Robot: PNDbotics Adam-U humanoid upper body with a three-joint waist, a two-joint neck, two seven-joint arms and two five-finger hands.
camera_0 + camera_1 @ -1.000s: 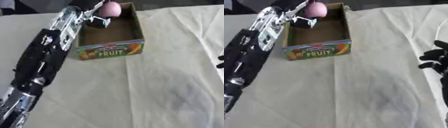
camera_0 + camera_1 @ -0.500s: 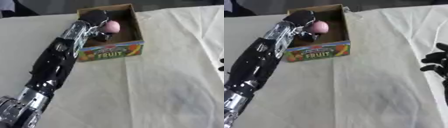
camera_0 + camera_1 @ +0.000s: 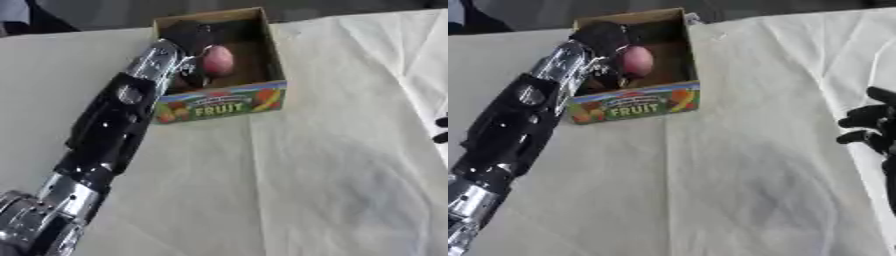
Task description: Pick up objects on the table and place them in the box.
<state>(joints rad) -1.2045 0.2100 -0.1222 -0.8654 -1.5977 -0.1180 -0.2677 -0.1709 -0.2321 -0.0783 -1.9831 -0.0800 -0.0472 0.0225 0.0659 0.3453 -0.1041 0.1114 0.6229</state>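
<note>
A cardboard box (image 3: 229,102) with "FRUIT" printed on its front stands at the far middle of the table. My left hand (image 3: 191,41) reaches down inside it, fingers opening beside a pink egg-shaped object (image 3: 218,60) that is low in the box. My right hand (image 3: 874,131) rests at the right edge with its fingers relaxed and holds nothing.
A cream cloth (image 3: 324,165) with folds covers the table. My left arm (image 3: 105,135) lies across the left half, from the lower left corner up to the box.
My left hand has gone down into the box with the pink object. The camera view has hardly changed. The right hand has stayed put.
</note>
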